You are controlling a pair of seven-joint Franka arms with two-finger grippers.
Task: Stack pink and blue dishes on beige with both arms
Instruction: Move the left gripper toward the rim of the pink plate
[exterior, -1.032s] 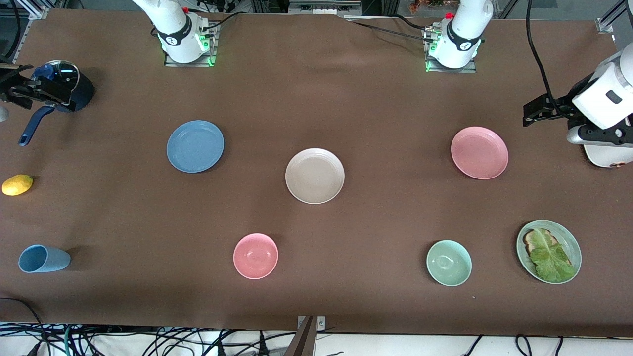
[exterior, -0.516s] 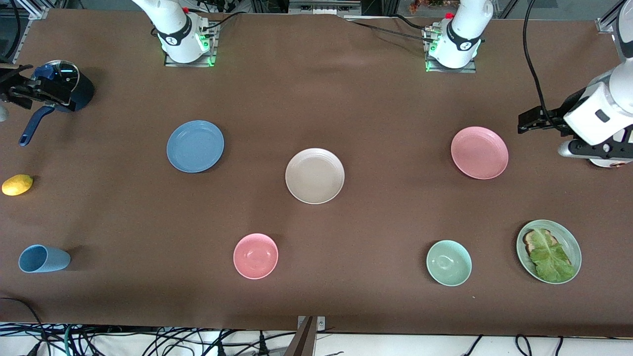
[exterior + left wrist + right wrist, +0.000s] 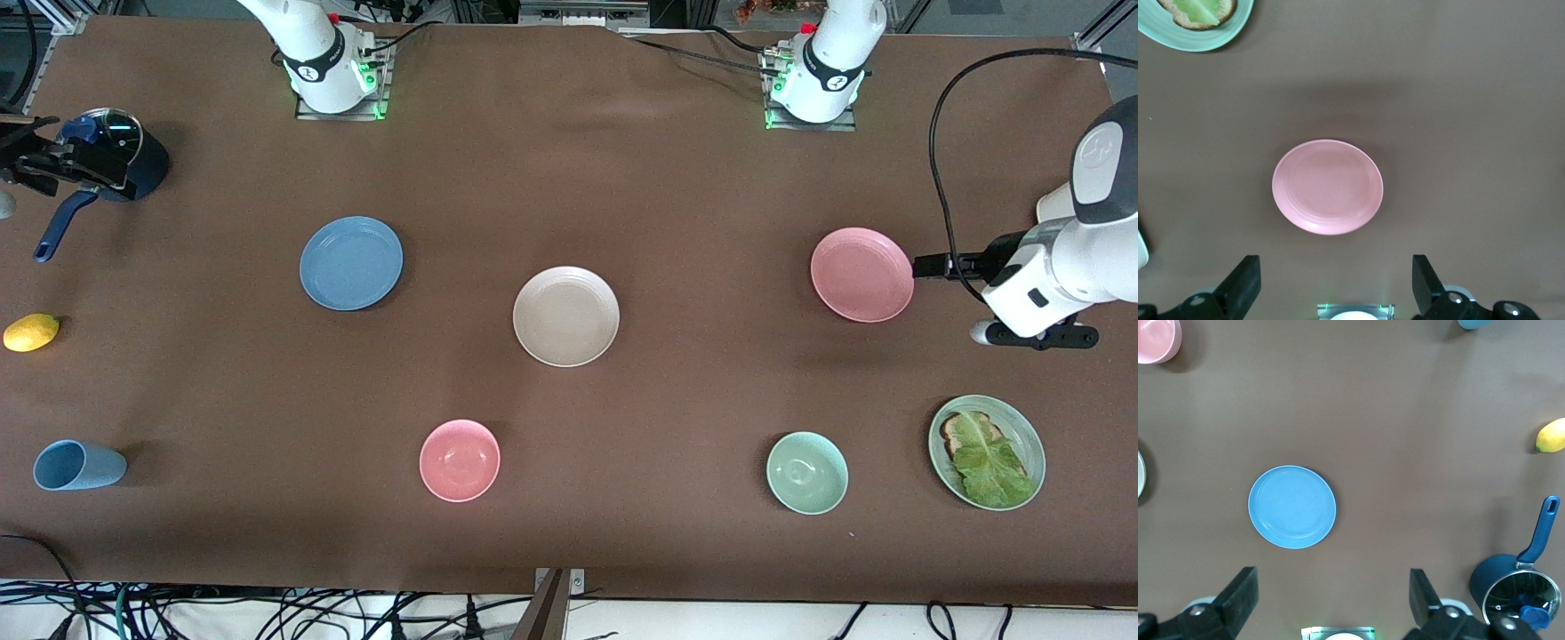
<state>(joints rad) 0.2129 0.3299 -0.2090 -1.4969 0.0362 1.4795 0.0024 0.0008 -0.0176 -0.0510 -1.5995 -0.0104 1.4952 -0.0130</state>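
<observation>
Beige plate (image 3: 565,316) at table centre, bare; blue plate (image 3: 350,262) toward the right arm's end, pink plate (image 3: 861,274) toward the left arm's end, both flat on the brown table (image 3: 622,178); left gripper (image 3: 933,266) hangs at the pink plate's rim, pointing mostly down, fingers (image 3: 1241,287) spread wide, empty; right gripper (image 3: 31,169) over the blue saucepan (image 3: 107,160), fingers (image 3: 1238,593) wide, empty.
</observation>
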